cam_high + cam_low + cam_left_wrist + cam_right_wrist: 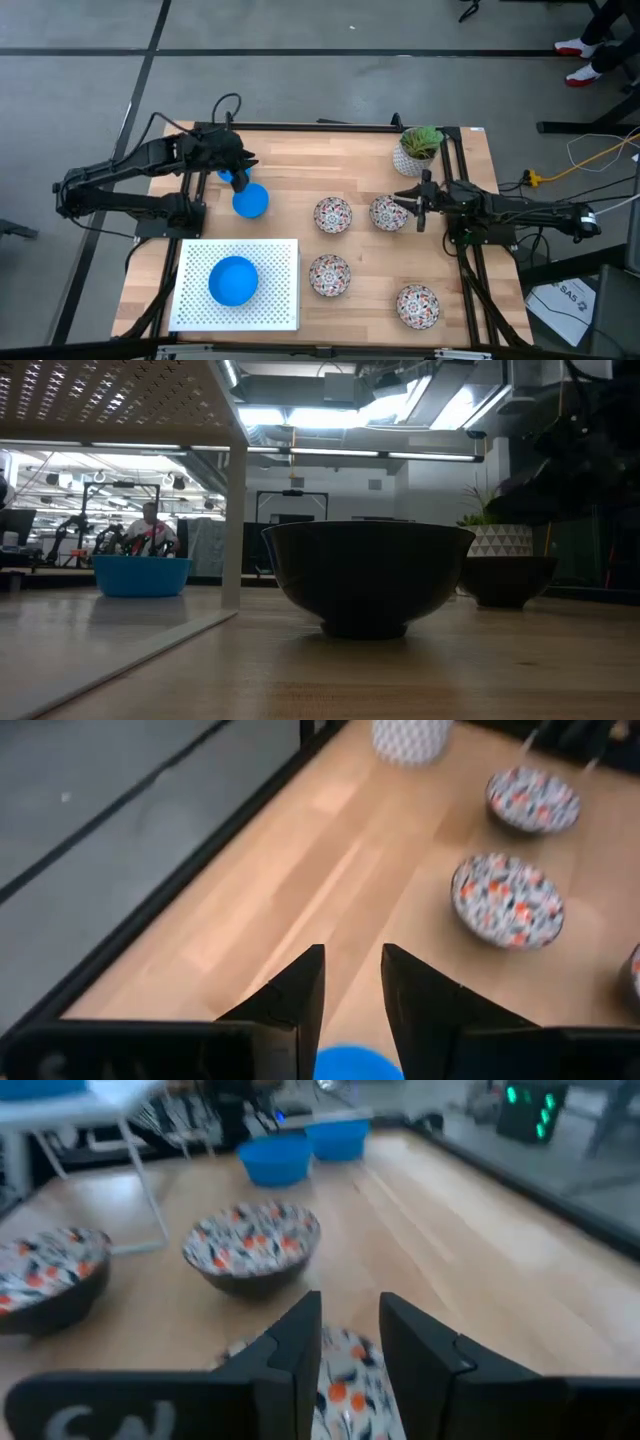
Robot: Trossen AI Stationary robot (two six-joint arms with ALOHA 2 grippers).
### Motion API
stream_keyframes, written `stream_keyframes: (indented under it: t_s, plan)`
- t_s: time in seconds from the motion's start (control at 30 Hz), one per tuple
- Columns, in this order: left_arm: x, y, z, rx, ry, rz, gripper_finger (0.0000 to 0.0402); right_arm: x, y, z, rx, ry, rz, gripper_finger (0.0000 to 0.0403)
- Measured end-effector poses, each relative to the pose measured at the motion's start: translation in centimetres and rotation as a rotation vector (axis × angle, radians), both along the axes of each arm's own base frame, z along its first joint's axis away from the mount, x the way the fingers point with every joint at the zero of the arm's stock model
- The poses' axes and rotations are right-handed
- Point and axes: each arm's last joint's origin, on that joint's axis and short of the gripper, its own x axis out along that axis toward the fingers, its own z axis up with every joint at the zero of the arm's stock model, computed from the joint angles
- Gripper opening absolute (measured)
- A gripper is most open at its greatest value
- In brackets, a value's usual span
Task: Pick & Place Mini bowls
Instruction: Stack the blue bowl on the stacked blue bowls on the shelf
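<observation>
My left gripper point(240, 178) point(352, 950) hangs part open and empty above a blue bowl point(227, 177) point(355, 1065), which it mostly hides. A second blue bowl point(250, 200) point(275, 1160) stands on its base beside it. Another blue bowl point(233, 280) sits on the white perforated rack point(280, 300). My right gripper point(418, 205) point(350, 1298) is part open and empty just over the right edge of a floral bowl point(388, 212) point(340, 1380). Three more floral bowls point(333, 214) point(329, 275) point(417, 306) stand on the table.
A white pot with a green plant point(418, 150) stands at the far right corner, close behind my right gripper. The rack stands on thin legs point(233, 525) at the near left. A black frame point(300, 127) runs along the table's far edge. Bare wood lies between the bowls.
</observation>
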Motion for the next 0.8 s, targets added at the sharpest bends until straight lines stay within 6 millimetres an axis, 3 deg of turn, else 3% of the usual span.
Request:
stream_keyframes:
  t_s: [0.27,0.47,0.8]
  plan:
    - [0.6,0.7,-1.5,-0.090,0.125,0.068,0.0098,-0.2,0.1,0.4,-0.020,-0.040,0.012,0.0104]
    - [1.2,1.6,-3.8,-0.166,0.348,0.113,0.0098,-0.2,0.1,0.4,-0.020,-0.040,0.012,0.0104]
    - [1.9,5.0,-7.4,-0.336,0.584,0.376,0.0098,-0.2,0.1,0.4,-0.027,-0.038,0.014,0.0104]
